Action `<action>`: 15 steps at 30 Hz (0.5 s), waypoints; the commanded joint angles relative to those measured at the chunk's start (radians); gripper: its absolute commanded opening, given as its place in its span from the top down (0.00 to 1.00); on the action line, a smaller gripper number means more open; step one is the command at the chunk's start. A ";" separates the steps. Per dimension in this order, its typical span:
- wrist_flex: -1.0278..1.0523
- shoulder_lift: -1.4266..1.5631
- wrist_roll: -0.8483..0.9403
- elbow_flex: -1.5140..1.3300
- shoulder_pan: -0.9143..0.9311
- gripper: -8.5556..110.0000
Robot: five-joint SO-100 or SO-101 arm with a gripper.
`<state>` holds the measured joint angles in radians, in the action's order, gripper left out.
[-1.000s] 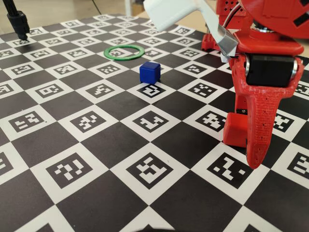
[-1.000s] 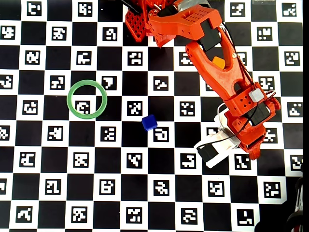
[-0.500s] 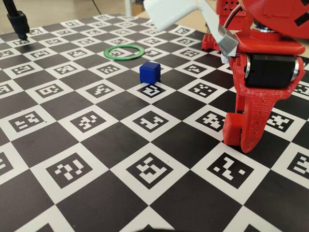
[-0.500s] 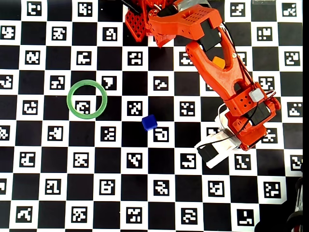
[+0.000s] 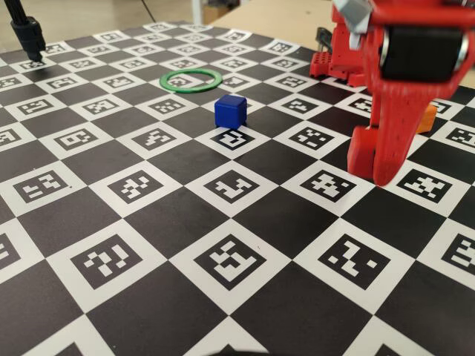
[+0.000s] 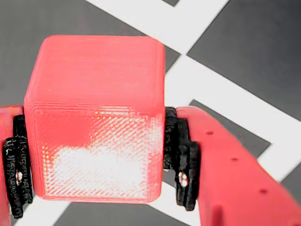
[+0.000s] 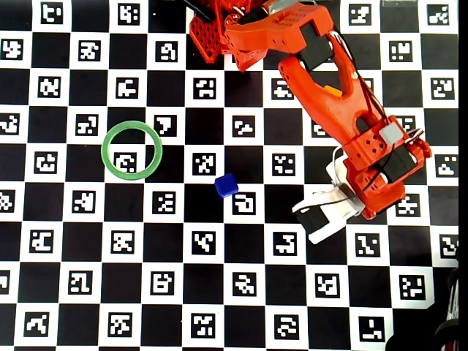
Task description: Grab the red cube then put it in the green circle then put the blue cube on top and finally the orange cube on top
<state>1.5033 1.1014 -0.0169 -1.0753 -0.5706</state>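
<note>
First step in hand: small matte red plastic cube [image 6: 94, 117] clamped between black pads [image 6: 181, 160] of red two-finger gripper [image 5: 375, 159], off the checkered table [image 5: 148, 245]. Next: carry over the small deep-blue cube [image 5: 230, 111], lower into thin flat green ring [image 7: 131, 150], far left in overhead view.

Bright even light, soft shadows; wrist view blurred, glare on red cube [image 6: 94, 117]
</note>
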 commanded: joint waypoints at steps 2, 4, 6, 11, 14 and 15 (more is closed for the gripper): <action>0.058 0.244 0.012 0.021 0.044 0.86; 0.069 0.321 0.011 -0.038 0.075 0.86; 0.109 0.371 0.000 -0.061 0.123 0.86; 0.161 0.489 0.037 -0.126 0.285 0.86; 0.176 0.548 0.092 -0.160 0.396 0.86; 0.178 0.569 0.114 -0.175 0.433 0.86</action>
<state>1.6690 1.5202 0.0476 -1.2517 -0.2454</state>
